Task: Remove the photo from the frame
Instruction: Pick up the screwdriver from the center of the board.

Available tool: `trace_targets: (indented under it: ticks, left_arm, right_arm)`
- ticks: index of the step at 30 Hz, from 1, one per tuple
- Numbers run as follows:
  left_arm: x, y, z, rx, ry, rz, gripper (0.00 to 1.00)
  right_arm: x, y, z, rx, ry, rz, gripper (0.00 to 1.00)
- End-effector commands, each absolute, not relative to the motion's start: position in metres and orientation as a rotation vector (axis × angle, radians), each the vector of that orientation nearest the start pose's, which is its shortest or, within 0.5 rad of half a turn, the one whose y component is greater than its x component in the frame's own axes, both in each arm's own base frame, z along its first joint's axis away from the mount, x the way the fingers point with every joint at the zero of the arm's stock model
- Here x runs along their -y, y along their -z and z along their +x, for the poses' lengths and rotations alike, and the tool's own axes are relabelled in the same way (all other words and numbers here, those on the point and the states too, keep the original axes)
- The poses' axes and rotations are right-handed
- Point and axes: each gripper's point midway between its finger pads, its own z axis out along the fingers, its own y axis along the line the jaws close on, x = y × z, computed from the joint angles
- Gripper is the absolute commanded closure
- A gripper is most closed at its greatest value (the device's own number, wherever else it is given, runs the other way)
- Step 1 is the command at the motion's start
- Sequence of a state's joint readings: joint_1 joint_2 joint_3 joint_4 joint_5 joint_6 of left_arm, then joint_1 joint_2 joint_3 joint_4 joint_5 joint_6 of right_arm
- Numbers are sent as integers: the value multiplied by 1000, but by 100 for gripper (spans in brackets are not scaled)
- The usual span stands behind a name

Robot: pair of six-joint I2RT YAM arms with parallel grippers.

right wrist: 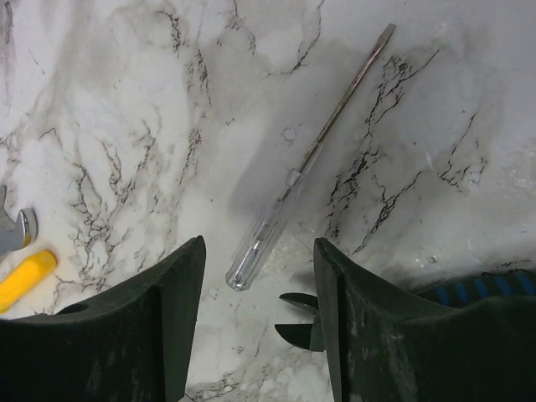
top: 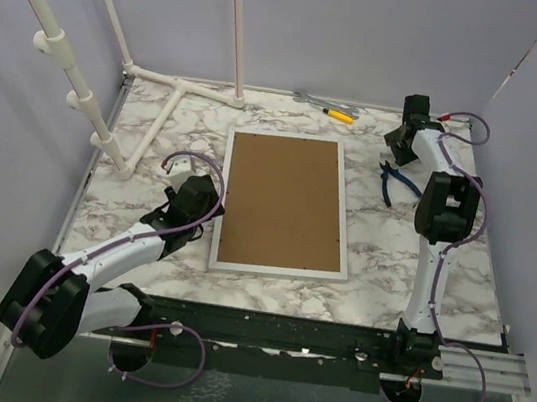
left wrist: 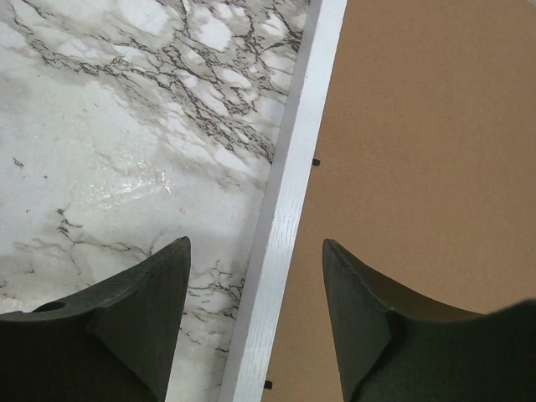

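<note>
Where the frame (top: 286, 207) lies: flat at mid-table (top: 390, 270), brown back up, white rails all round.
Photo: hidden; only the backing board shows.
Left arm: low and stretched forward from its near-left base, wrist turned toward the frame's left rail.
Left gripper (left wrist: 255, 243): fingers spread, the white rail seen between them; contact cannot be told.
Right arm: upright from its near-right base, elbow high, forearm reaching to the far right corner.
Right gripper (right wrist: 260, 241): fingers spread and holding nothing, above the clear handle end of a screwdriver (right wrist: 310, 155).
Nearby tools: blue-handled pliers (right wrist: 297, 318) beside the right finger; yellow-handled tool (right wrist: 25, 276) at the left.
</note>
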State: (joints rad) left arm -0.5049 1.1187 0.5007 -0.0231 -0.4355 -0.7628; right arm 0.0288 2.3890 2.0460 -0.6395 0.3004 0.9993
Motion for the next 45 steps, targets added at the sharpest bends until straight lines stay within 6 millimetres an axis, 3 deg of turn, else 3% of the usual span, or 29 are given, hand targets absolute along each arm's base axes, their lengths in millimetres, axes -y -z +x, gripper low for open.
trace_targets:
  ticks: [1,13,22,25,27,32,34,38,45]
  left_arm:
    - [109,-92,309,-2065,235,-532,35]
    - [102,-98,309,-2026,215,-558,35]
    - [96,-106,304,-1989,229,-568,35]
    - [96,-107,302,-1982,238,-571,35]
    - [96,-108,301,-1981,242,-569,35]
    - [97,-110,301,-1976,251,-560,35]
    - [97,-112,301,-1974,255,-555,35]
    - [101,-114,301,-1980,274,-539,35]
    - [109,-116,300,-1991,323,-517,35]
  right_arm:
    - [4,-31,586,-2157,-37,1307,43]
    - [11,-10,582,-2184,52,1324,48]
    - [22,9,560,-2319,210,1203,51]
    - [28,14,549,-2378,284,1130,57]
    - [31,17,545,-2418,318,1066,70]
    - [37,16,530,-2463,389,1022,79]
    - [38,10,526,-2459,395,1010,82]
    - [39,-23,525,-2393,350,976,98]
    - [22,-100,534,-2258,117,788,100]
